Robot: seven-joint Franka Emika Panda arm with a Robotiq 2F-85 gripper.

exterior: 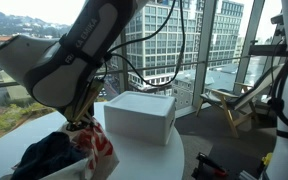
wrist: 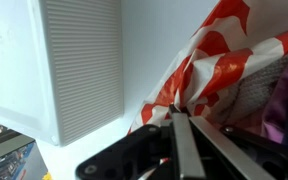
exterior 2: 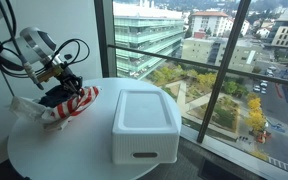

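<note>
My gripper (wrist: pixel 183 115) is shut on the edge of a red-and-white patterned plastic bag (wrist: pixel 219 60), pinching a fold of it between the closed fingers. In both exterior views the gripper (exterior 2: pixel 68 85) (exterior: pixel 82 118) sits low over the bag (exterior 2: pixel 76 103) (exterior: pixel 96 150) on a round white table (exterior 2: pixel 74 150). A dark blue garment (exterior: pixel 46 158) lies bunched in the bag, also seen in an exterior view (exterior 2: pixel 56 95). A white lidded plastic bin (exterior 2: pixel 144 125) (exterior: pixel 140 115) stands just beside the bag; its ribbed side (wrist: pixel 79 70) fills the left of the wrist view.
Floor-to-ceiling windows (exterior 2: pixel 174 40) stand close behind the table. A wooden chair (exterior: pixel 229 103) stands on the floor beyond the table. The arm's cables (exterior 2: pixel 29 55) hang near the wall.
</note>
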